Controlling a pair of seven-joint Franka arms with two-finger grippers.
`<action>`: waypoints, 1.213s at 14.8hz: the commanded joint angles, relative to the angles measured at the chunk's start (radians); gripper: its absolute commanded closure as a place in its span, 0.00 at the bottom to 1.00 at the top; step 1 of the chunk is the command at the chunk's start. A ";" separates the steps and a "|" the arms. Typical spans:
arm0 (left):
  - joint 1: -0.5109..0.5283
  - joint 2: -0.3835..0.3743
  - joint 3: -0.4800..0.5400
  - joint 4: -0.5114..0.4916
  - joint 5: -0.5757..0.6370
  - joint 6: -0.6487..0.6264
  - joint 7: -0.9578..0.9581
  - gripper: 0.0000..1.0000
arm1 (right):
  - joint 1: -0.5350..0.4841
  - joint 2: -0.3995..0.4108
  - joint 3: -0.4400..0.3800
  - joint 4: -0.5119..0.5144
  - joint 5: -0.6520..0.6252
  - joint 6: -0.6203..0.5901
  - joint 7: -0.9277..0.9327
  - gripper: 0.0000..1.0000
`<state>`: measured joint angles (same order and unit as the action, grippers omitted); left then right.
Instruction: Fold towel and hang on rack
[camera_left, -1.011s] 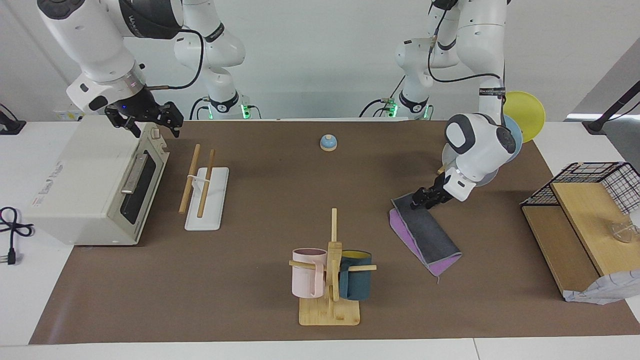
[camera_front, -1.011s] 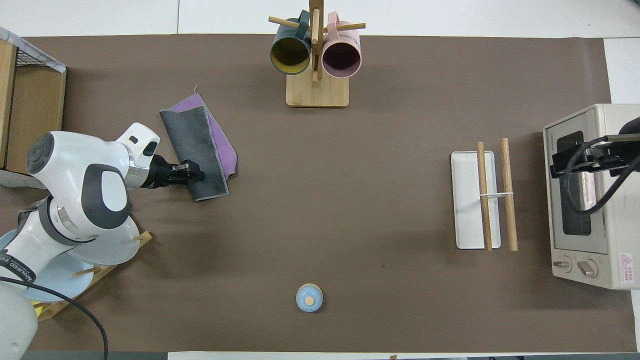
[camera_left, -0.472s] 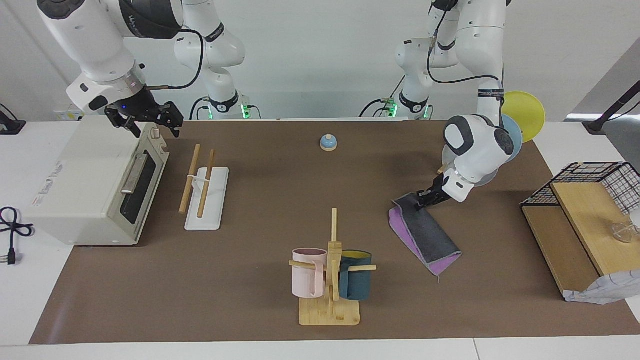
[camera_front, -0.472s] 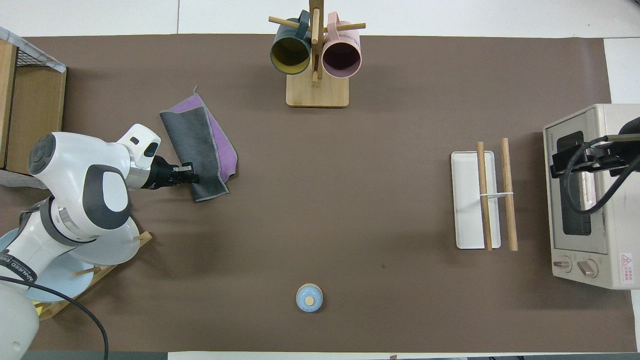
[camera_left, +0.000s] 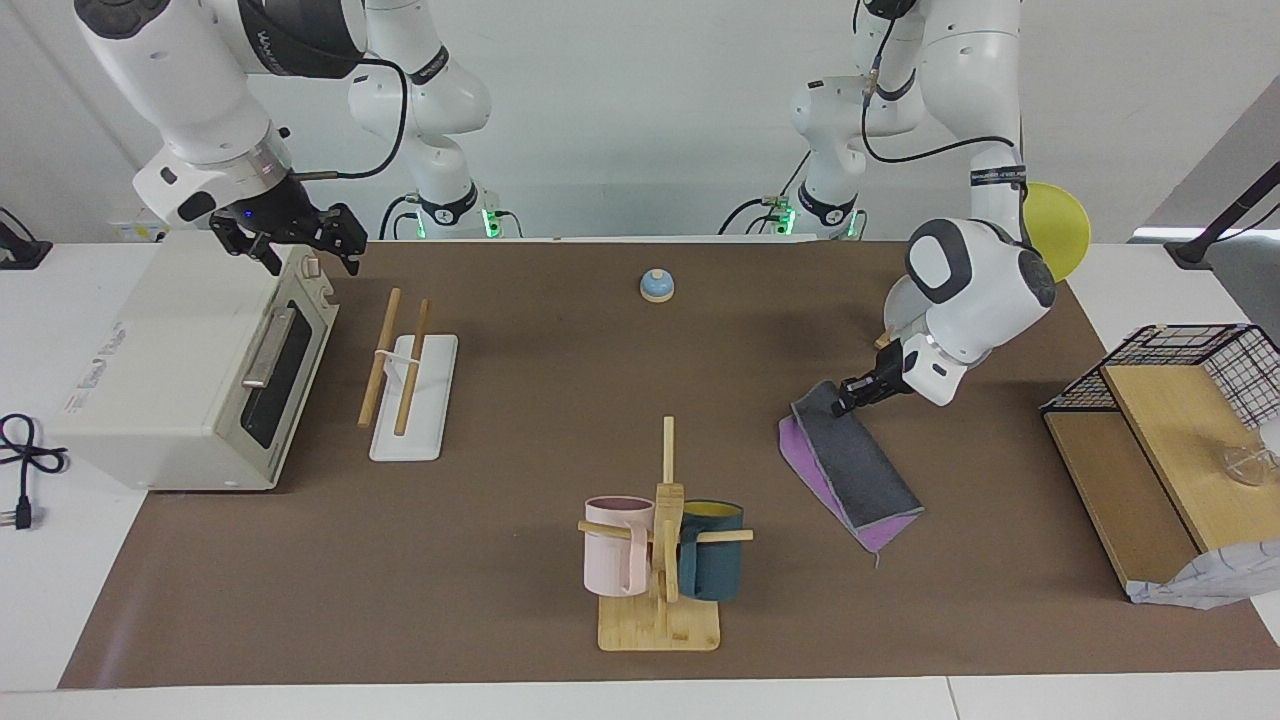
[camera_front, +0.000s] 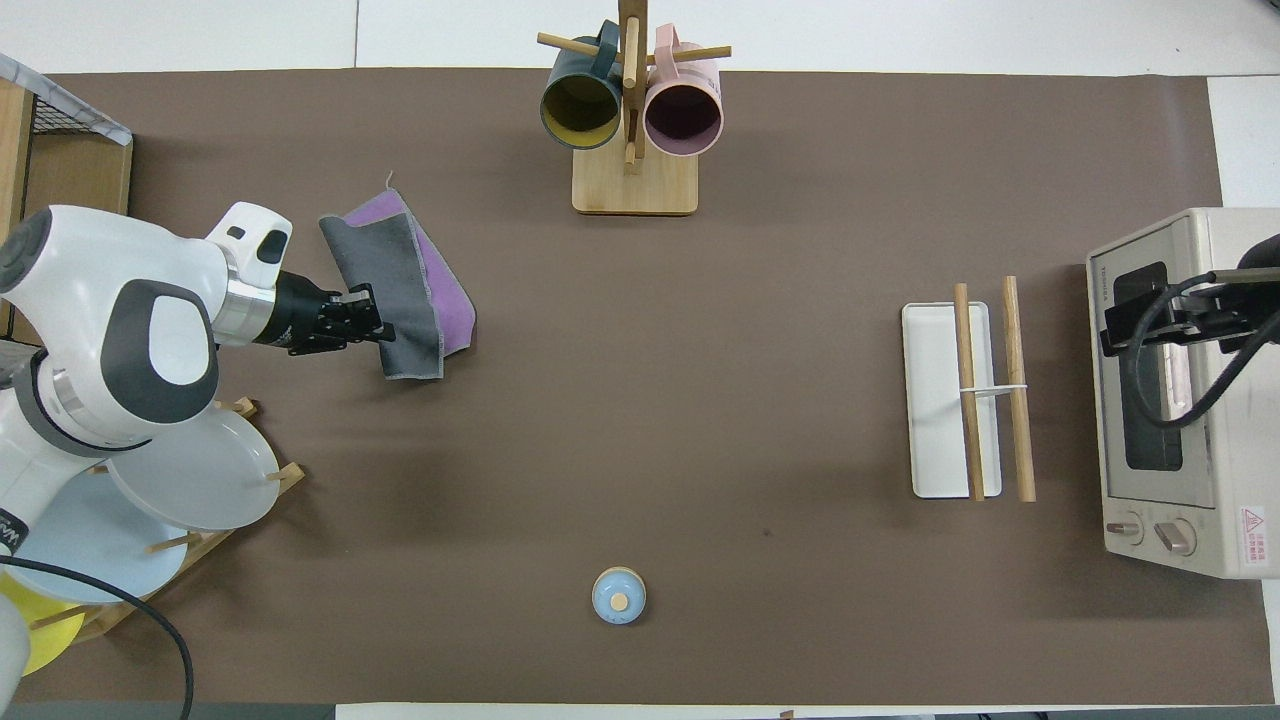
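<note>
Left claw (camera_left: 842, 403) clenched on folded towel's (camera_left: 852, 467) robot-side edge, towel trailing away onto worktop (camera_left: 520, 440); right claw (camera_left: 290, 243) released, waiting over oven (camera_left: 190, 360), rack (camera_left: 408, 375) beside it.

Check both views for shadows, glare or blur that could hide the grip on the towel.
Facing view: even light, soft shadows, no glare; the left gripper shows sharply, shut on the towel at its corner. Overhead view: equally sharp, with a faint shadow beside the towel; the right gripper waits open over the toaster oven.
</note>
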<state>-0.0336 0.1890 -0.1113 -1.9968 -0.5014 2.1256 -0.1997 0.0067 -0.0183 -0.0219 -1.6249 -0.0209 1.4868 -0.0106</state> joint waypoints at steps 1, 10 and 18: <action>-0.009 -0.029 -0.002 0.096 0.050 -0.131 -0.246 1.00 | -0.008 -0.017 0.002 -0.018 0.018 0.007 -0.017 0.00; -0.017 -0.115 -0.138 0.309 0.083 -0.345 -1.160 1.00 | -0.001 -0.051 0.005 -0.110 0.284 0.104 0.246 0.00; -0.019 -0.152 -0.336 0.339 0.081 -0.227 -1.883 1.00 | 0.078 -0.115 0.008 -0.283 0.628 0.349 0.693 0.00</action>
<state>-0.0498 0.0517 -0.4241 -1.6549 -0.4365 1.8577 -1.9297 0.0942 -0.0877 -0.0106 -1.8418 0.5136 1.7891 0.5868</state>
